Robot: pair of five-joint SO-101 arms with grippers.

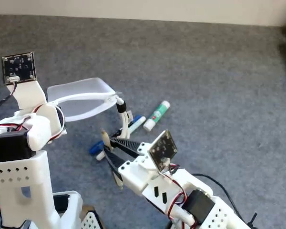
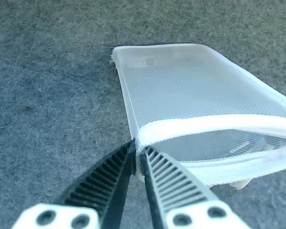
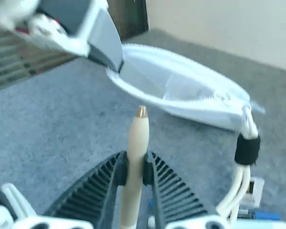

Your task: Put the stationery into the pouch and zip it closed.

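Left pincer (image 2: pixel 137 147) is clamped tight on the rim of the white mesh pouch (image 2: pixel 190 90), holding its mouth open. The zip is undone, and the pull cord (image 3: pixel 247 157) w/ a black band hangs at the far end. Right pincer (image 3: pixel 135 162) is clamped on a beige pen (image 3: pixel 138 136), whose metal tip sticks out past the fingers twd the pouch mouth but stays apart from it. On the grey carpet (image 1: pixel 219 71) beside the pouch lie a green-and-white glue stick (image 1: pixel 157 115), a white-and-blue marker (image 1: pixel 136 123) just beside it, and a blue pen (image 1: pixel 96 147) near the right pincer.
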